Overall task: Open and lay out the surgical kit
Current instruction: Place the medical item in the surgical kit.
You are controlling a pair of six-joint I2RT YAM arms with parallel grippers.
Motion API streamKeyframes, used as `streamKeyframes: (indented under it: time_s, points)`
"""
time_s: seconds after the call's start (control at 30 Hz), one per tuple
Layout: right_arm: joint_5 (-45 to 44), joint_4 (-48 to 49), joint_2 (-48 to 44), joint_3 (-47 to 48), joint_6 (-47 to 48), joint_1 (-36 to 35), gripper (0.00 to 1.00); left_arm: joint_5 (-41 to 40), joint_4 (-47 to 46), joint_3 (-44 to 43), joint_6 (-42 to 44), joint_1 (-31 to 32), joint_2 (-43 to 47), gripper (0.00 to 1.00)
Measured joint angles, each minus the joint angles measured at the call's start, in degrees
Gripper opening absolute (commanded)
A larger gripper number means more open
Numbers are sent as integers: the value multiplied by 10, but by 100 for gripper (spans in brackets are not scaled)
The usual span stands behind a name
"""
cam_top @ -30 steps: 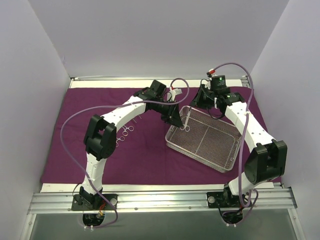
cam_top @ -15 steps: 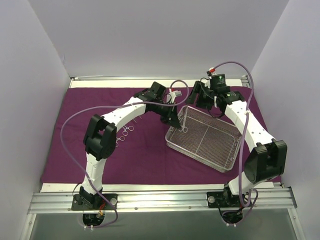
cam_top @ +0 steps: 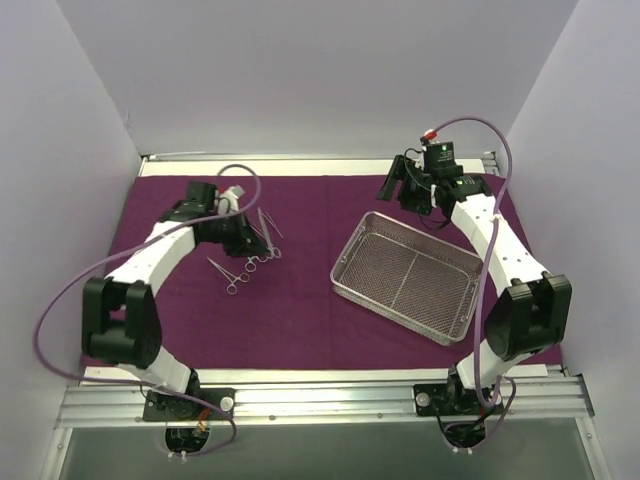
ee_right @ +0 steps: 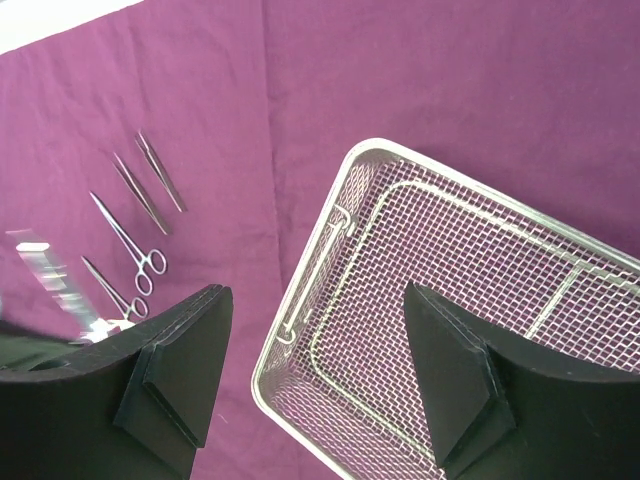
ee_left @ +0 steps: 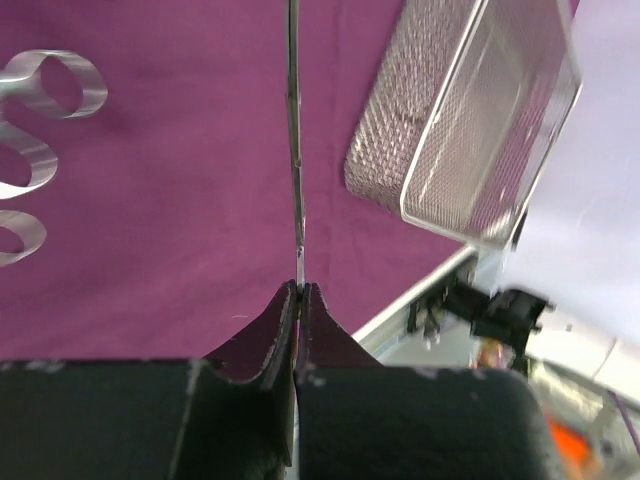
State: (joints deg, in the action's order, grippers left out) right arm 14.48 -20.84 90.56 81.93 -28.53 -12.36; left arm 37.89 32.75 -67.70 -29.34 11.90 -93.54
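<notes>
1. The dark purple cloth [cam_top: 300, 320] lies spread flat and reaches out past the wire-mesh tray [cam_top: 410, 275] on every side
2. The tray rests on the cloth, turned at a slant to the cloth's edges, with its mesh floor and low walls in plain sight
3. The left gripper [ee_left: 300, 290] is well to the left of the tray, over the cloth
4. Its jaws are pressed together, pinching one end of a thin silver instrument [ee_left: 294, 150]
5. That instrument runs straight out from the fingertips and shows edge-on in the left wrist view, so I cannot tell whether it is forceps or tweezers, nor whether its far end touches the cloth
6. Two ring-handled forceps [ee_right: 130, 240] lie on the cloth left of the tray, well apart from it, side by side and roughly parallel
7. Two tweezers [ee_right: 160, 172] lie on the cloth beside the forceps, also left of the tray and a little nearer its far corner than the forceps are; they lie close to each other without touching
8. The right gripper [ee_right: 315, 300] hangs above the cloth just beyond the tray's far corner
9. Its fingers are spread wide apart, and in the right wrist view the tray's rim and end wall show in the gap between them
</notes>
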Motion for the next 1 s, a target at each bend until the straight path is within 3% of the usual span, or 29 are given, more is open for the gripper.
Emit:
streamKeyframes:
  time_s: [0.27,0.43,0.7,1.0]
  points:
    - [7,0,17,0,-1,-5,69,-46,13,86,-11,-83,151,2]
    - [12,0,19,0,-1,-5,69,-80,41,138,-20,-112,158,2]
    - [18,0,20,0,0,-5,69,-186,110,140,-33,-165,158,2]
    - [26,0,31,-1,1,-5,69,-199,103,168,-48,-196,147,2]
